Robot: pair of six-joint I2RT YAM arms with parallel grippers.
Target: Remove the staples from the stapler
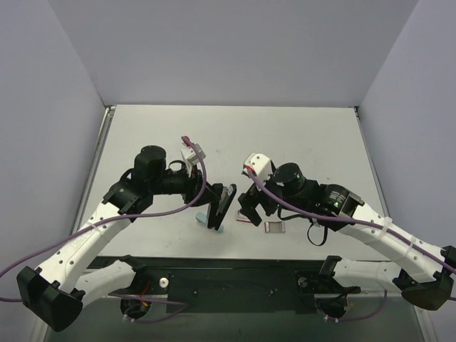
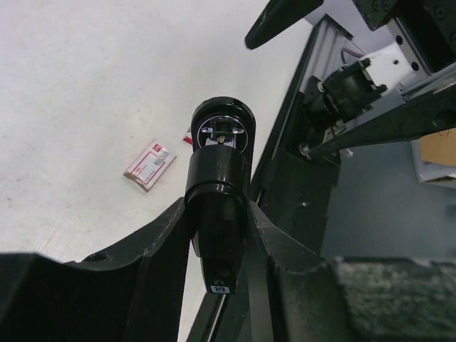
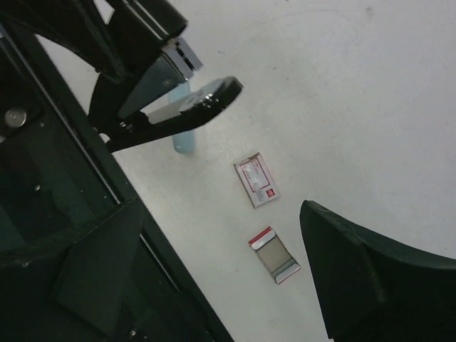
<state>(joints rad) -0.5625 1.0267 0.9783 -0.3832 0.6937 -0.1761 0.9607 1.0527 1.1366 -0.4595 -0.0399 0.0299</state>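
Observation:
My left gripper (image 2: pixel 217 214) is shut on a black stapler (image 2: pixel 219 178), gripping its body from both sides with the chromed end (image 2: pixel 224 132) pointing away. In the top view the stapler (image 1: pixel 221 205) is held tilted high above the table, its two arms spread apart (image 3: pixel 178 107). To the stapler's right, my right gripper (image 3: pixel 221 206) hangs open over the table with nothing between its fingers (image 3: pixel 349 263). I cannot make out the staples inside the stapler.
A red-and-white staple box sleeve (image 3: pixel 256 179) and a small tray with a grey inside (image 3: pixel 274 255) lie on the table below the right gripper. A pale blue piece (image 3: pixel 184 137) lies under the stapler. The black base rail (image 1: pixel 228 274) runs along the near edge.

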